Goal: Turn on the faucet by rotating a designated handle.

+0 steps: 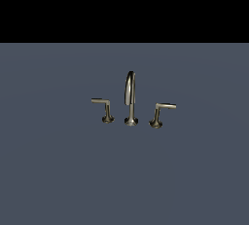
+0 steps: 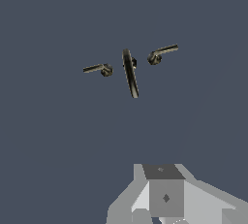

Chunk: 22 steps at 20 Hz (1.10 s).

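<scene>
Dim, flat, shadowless renders; coarse, slightly blurry.

Faucet (image 1: 130, 97): small brass-grey set standing upright on the grey floor, thin arched spout on a round base at centre, one lever each side. Handle (image 1: 163, 112) at the exterior view's right of the spout, apart from it: leaning stem, flared round base, pale arm pointing right, roughly level.
</scene>
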Each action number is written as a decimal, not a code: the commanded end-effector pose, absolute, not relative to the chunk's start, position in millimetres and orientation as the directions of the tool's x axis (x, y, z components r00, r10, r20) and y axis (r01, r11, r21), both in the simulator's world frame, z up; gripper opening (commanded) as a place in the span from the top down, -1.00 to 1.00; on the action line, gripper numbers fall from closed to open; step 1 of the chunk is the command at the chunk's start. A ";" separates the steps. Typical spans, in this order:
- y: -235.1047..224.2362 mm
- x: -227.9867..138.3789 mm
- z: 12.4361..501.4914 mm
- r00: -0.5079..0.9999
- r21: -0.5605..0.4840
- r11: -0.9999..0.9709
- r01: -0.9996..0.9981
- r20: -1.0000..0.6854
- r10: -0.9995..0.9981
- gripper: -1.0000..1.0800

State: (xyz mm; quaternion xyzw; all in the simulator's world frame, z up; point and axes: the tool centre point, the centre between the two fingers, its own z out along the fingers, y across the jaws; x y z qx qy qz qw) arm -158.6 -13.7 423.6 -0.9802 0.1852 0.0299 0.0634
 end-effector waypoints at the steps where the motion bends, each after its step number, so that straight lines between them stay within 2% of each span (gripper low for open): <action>1: -18.3 -139.3 409.1 0.896 -0.118 -0.888 -0.444 -0.094 -0.435 1.00; 11: -43.2 -70.9 339.6 0.693 -0.104 -0.686 -0.720 -0.134 -0.708 1.00; 22: -82.4 -15.8 245.4 0.370 -0.049 -0.367 -0.929 -0.131 -0.920 1.00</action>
